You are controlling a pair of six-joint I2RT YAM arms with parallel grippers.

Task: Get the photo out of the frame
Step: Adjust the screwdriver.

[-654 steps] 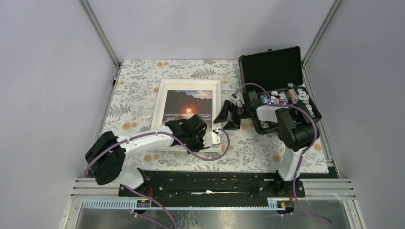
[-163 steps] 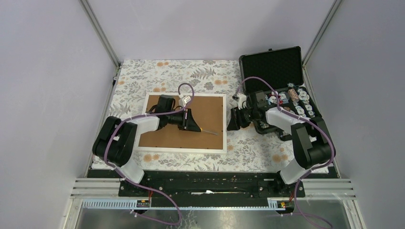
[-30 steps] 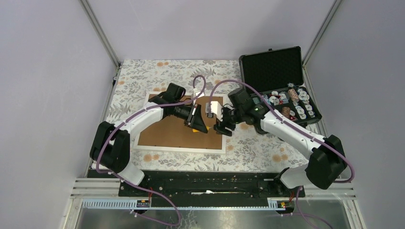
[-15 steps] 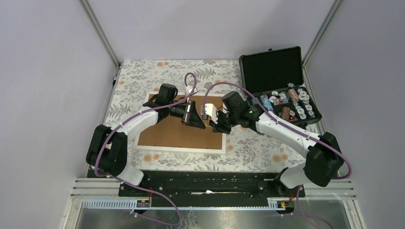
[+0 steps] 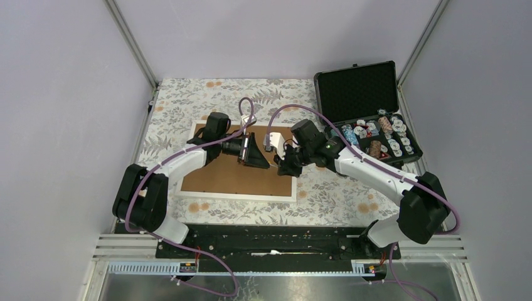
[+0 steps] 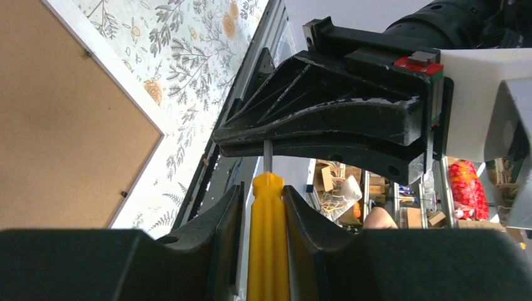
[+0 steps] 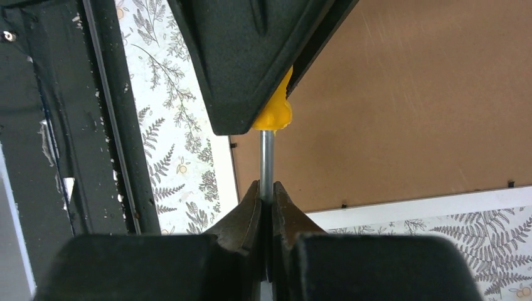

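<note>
Seemingly mid-handover, two robot arms share one tool above the large white-bordered rectangular picture frame (image 5: 226,179), which lies face down on the floral-clothed bench (image 5: 339,194) with its brown fibreboard back upward. The left gripper (image 6: 263,194) pinches the yellow plastic handle of a slim screwdriver (image 6: 268,263), its fingers pressed against either side. The right gripper (image 7: 266,191), jaws all but pressed together, nips the tool's thin steel shaft (image 7: 266,157) just beyond the handle. Both grips hold the screwdriver clear of the board, neither touching the frame.

The face-down placement looks deliberate, since it exposes the backing and the small dark tabs (image 7: 344,205) along its edge, which appear to lock the board in. The landscape photo is not visible anywhere; by all signs it sits inside the frame, beneath that board. The screwdriver is probably meant for levering those tabs aside, and passing it between arms would put it with the one better placed for the nearer edge. The board sits flush in its surround, so the task appears to be at an early stage.

An open black foam-lined case (image 5: 357,91) stands at the far right of the bench, well apart from the work.
</note>
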